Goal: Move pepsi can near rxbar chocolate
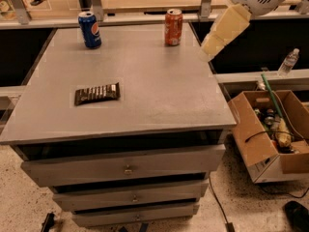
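The pepsi can point(90, 29), blue with a silver top, stands upright at the far left of the grey tabletop point(154, 86). The rxbar chocolate point(97, 93), a flat dark wrapper with pale stripes, lies at the front left of the tabletop, well apart from the can. My gripper point(210, 48), on the end of the cream arm, hangs over the table's far right edge. It is far to the right of the pepsi can and holds nothing that I can see.
An orange-red can point(173, 27) stands upright at the back centre-right, just left of my gripper. A cardboard box point(270, 132) of clutter sits on the floor to the right. A water bottle point(288, 62) stands on a ledge behind it. Drawers point(126, 169) are below the tabletop.
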Robot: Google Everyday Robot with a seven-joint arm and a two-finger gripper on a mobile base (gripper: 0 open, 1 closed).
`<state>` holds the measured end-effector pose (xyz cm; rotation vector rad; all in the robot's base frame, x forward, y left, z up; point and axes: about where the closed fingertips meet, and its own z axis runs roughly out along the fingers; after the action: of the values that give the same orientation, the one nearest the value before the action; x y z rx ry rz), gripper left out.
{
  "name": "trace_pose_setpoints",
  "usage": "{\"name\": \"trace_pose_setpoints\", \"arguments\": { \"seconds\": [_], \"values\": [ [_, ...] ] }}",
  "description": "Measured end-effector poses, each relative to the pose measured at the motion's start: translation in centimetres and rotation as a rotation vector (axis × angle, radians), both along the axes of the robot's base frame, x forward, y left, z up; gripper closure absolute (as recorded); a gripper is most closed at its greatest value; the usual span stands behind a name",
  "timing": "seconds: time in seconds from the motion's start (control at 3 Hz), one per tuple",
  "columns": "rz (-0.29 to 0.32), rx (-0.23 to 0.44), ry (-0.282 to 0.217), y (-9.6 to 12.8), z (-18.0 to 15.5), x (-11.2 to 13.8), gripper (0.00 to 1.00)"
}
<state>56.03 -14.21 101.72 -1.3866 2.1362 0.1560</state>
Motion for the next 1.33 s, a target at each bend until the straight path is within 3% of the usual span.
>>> {"name": "trace_pose_setpoints", "arguments": {
  "seconds": [0.33, 0.67, 1.0, 1.33],
  "values": [
    [-0.01, 0.077, -0.024, 1.5, 0.1, 1.6, 0.0],
    [-0.009, 0.177, -0.105, 3.1, 1.0, 3.0, 0.0],
    [0.003, 0.212, -0.183, 5.8, 2.9, 6.2, 0.0],
    [0.003, 0.212, -0.183, 5.8, 2.9, 6.2, 0.0]
  ]
}}
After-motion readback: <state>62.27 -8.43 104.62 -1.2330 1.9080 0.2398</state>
